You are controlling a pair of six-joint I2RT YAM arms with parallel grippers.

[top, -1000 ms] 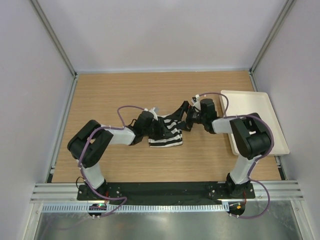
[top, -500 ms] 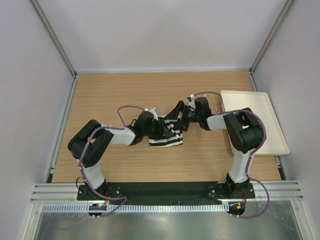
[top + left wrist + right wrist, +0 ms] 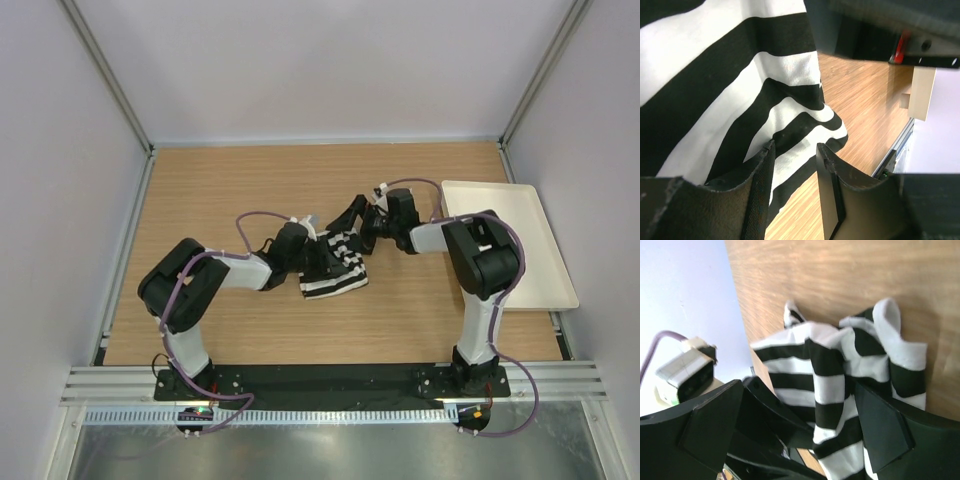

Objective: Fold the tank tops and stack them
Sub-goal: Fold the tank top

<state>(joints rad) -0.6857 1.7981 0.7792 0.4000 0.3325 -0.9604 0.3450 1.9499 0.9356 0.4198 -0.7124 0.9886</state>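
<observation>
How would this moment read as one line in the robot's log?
striped tank top: bunched mid-table | left tool: gripping cloth | right tool: open at far edge | white tray: unused

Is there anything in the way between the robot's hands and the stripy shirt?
Nothing visible. Both grippers are already at the tank top: the left gripper has striped cloth between its fingers, and the right gripper also has the cloth between its fingers.

The right gripper (image 3: 358, 216) is now further left and slightly farther back, open at the edge of the tank top (image 3: 334, 272); the striped cloth on the table looks more bunched and tilted.
</observation>
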